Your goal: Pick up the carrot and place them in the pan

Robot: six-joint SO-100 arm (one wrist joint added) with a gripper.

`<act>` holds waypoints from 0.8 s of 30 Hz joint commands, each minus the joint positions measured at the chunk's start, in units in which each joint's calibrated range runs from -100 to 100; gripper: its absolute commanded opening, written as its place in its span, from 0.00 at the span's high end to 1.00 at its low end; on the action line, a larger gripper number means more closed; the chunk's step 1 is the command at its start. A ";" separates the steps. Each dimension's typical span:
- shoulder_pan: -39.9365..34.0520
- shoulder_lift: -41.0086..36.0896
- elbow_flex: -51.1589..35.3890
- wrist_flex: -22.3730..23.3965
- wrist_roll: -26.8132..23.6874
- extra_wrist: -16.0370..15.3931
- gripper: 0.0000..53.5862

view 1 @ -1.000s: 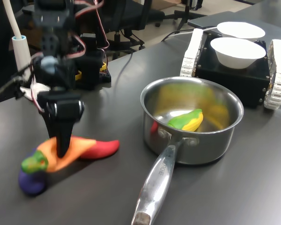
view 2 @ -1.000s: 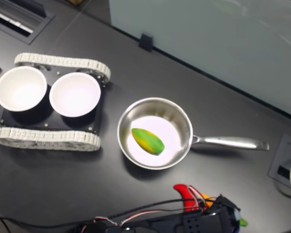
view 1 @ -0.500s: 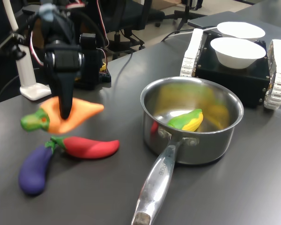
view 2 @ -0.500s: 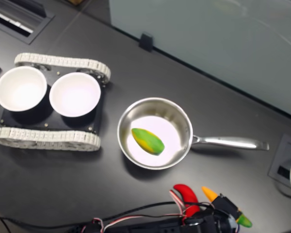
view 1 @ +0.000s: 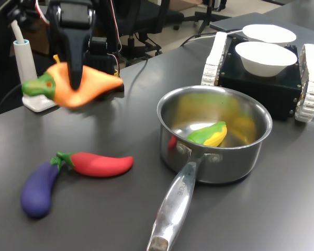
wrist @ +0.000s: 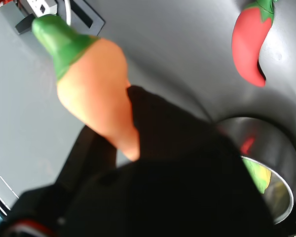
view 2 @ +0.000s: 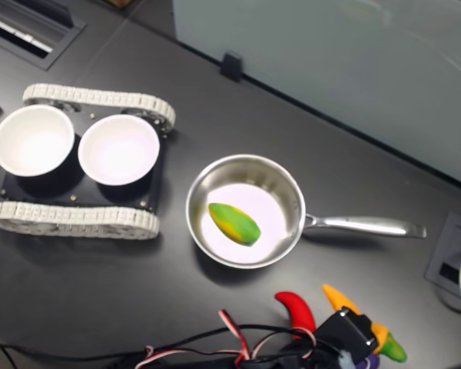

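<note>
pan (view 1: 214, 137), steel, at 3 o'clock in the first exterior view, a yellow-green toy vegetable (view 1: 209, 134) inside; gripper (view 1: 73, 73) clamped across the mid-body of the carrot (view 1: 76, 86), held aloft at 10 o'clock, clear of the table (view 1: 261, 219); the carrot looks light, rigid, smooth plastic, likely slippery, best gripped at the thick middle; red chili (view 1: 97, 163) lies at 8 o'clock
</note>
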State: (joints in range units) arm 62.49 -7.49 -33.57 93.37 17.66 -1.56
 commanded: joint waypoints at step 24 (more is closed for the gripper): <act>-16.96 -24.77 9.54 -4.88 -9.08 -3.06 1.00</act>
State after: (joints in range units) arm 49.28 -27.86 -24.07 92.27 9.40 -3.86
